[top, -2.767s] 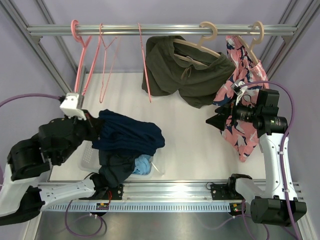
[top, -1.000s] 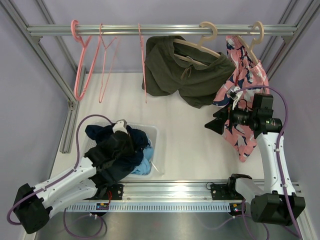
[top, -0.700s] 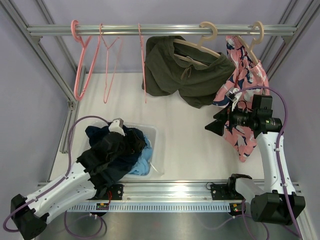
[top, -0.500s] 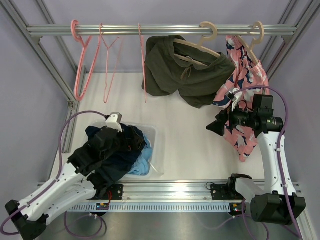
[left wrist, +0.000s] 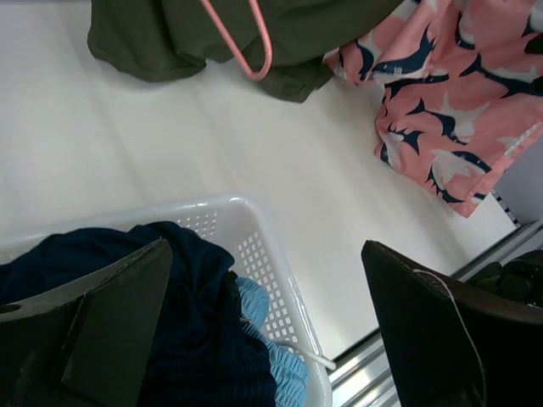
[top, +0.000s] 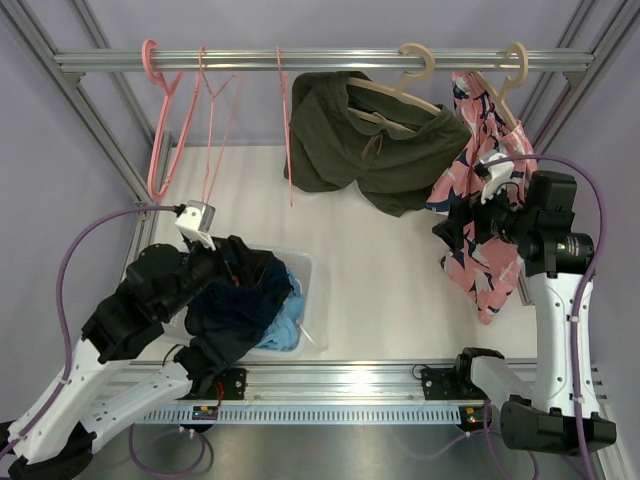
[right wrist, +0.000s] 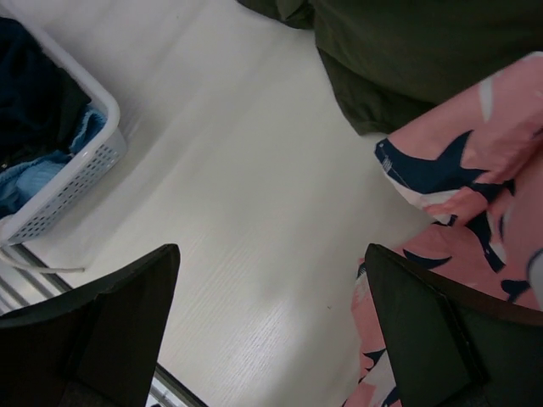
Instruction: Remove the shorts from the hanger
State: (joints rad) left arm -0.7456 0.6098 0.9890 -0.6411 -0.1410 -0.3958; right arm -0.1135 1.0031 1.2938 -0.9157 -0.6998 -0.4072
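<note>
The left arm (top: 110,330) folds up from its base at 7 o'clock, elbow high, wrist tipped down over the white basket (top: 311,272). In the wrist view the left gripper (left wrist: 265,250) has its fingers spread wide with nothing between them, hanging above the basket's far rim. The right arm (top: 548,300) stands tall at 3 o'clock, forearm level and pointing toward 9 o'clock; the right gripper (right wrist: 271,250) is likewise spread and empty, just beside the pink patterned pair (top: 490,270).

The shorts lie heaped in the basket at about 8 o'clock on the table: the deep navy pair (top: 240,300) on top, under the left wrist, the light blue pair (top: 286,326) at its 4 o'clock side, and a dark pair (top: 215,350) spilling over the near rim. Neither gripper touches them. The olive-green shorts (top: 370,140) hang at 12 o'clock on the rail (top: 320,58)
</note>
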